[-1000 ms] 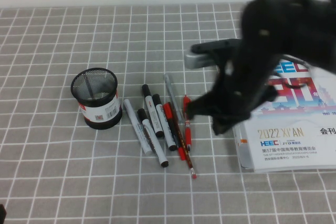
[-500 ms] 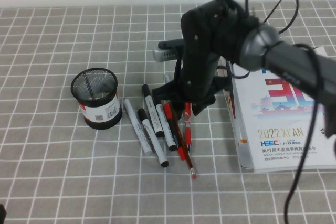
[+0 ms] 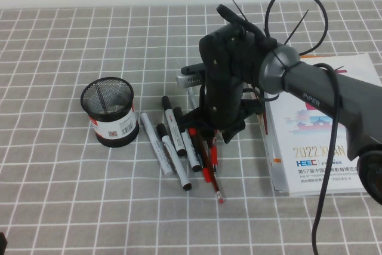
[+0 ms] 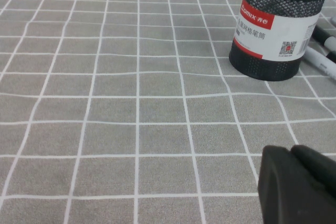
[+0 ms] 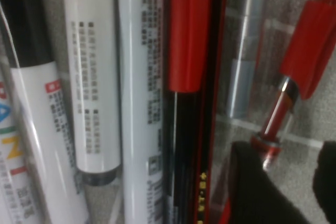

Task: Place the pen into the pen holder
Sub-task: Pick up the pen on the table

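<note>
The table is seen from above in the high view, the holder (image 3: 109, 111) at left. The holder (image 4: 279, 22) is viewed low and near by the left wrist camera. Markers (image 5: 97, 77) beside it are framed very closely by the right wrist camera.

I see even, bright overhead light and soft shadows under the right arm (image 3: 230, 82). Glare streaks the markers (image 5: 94, 77) in the soft-focus right wrist view.
</note>
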Controlling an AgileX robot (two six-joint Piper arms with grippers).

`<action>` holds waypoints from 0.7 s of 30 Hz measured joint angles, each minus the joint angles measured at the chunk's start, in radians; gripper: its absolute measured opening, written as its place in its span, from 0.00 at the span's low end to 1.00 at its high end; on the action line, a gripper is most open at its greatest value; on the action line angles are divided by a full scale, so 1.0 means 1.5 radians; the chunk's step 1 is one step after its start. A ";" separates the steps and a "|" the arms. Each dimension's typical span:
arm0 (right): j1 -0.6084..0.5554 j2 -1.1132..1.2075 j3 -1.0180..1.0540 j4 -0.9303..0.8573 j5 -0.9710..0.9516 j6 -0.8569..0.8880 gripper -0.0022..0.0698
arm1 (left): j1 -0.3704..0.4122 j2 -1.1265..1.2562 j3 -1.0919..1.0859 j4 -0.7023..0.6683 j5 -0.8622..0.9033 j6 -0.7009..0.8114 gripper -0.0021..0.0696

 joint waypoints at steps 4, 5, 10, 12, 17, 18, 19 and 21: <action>0.000 0.005 0.000 0.001 0.000 0.000 0.29 | 0.000 0.000 0.000 0.000 0.000 0.000 0.02; 0.000 0.008 -0.001 0.004 0.000 0.000 0.28 | 0.000 0.000 0.000 0.000 0.000 0.000 0.02; 0.000 0.014 -0.001 0.010 0.000 0.000 0.18 | 0.000 0.000 0.000 0.000 0.000 0.000 0.02; -0.001 0.014 -0.001 0.010 0.000 0.000 0.13 | 0.000 0.000 0.000 0.000 0.000 0.000 0.02; -0.001 0.008 -0.003 0.011 0.000 0.000 0.12 | 0.000 0.000 0.000 0.000 0.000 0.000 0.02; -0.001 -0.001 -0.003 0.011 0.000 0.000 0.12 | 0.000 0.000 0.000 0.000 0.000 0.000 0.02; -0.001 -0.012 -0.002 0.011 0.000 0.000 0.12 | 0.000 0.000 0.000 0.000 0.000 0.000 0.02; 0.000 -0.050 -0.002 -0.002 -0.014 0.002 0.12 | 0.000 0.000 0.000 0.000 0.000 0.000 0.02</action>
